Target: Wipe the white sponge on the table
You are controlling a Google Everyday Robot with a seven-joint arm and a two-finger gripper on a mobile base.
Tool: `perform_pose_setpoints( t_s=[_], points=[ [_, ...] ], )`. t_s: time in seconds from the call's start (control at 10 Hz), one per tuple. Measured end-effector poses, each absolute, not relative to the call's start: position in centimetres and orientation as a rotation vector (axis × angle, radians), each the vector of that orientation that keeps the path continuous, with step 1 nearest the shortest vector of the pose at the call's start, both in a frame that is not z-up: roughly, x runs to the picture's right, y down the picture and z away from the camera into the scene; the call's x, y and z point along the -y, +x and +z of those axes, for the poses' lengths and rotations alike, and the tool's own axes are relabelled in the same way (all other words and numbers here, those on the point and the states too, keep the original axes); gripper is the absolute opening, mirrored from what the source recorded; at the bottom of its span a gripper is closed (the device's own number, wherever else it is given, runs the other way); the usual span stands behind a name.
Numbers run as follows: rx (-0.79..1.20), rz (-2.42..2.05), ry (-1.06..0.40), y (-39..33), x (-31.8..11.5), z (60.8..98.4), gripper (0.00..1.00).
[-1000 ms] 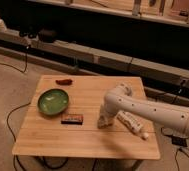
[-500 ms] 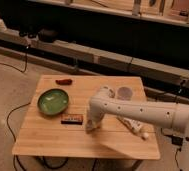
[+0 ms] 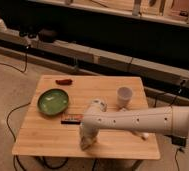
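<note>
My gripper (image 3: 87,141) is low over the front middle of the light wooden table (image 3: 43,142), at the end of the white arm (image 3: 138,121) that reaches in from the right. It is shut, and a small off-white pad, the white sponge (image 3: 86,145), shows at its tip, pressed against the tabletop. The arm hides part of the table's right half.
A green bowl (image 3: 53,101) sits at the left. A dark flat packet (image 3: 71,119) lies just right of it, close behind the gripper. A white cup (image 3: 124,95) stands at the back right and a small reddish item (image 3: 64,81) near the back left edge. Cables run across the floor.
The arm has swung left and toward the table's front edge, carrying the gripper from beside the dark packet to the front middle of the tabletop.
</note>
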State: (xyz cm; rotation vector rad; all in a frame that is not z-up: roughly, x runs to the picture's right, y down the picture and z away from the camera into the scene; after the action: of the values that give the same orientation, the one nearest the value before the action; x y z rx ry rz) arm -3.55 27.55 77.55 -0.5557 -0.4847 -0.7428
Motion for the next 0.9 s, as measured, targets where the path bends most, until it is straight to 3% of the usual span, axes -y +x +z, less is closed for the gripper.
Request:
perform_pose_setpoints(
  t_s=[0.4,0.9],
  points=[
    [0.478,-0.687,-0.558,1.5,-27.2,76.6,0.0],
    [0.368,-0.511,-0.552,11.2,-24.0,78.7,0.0]
  ],
)
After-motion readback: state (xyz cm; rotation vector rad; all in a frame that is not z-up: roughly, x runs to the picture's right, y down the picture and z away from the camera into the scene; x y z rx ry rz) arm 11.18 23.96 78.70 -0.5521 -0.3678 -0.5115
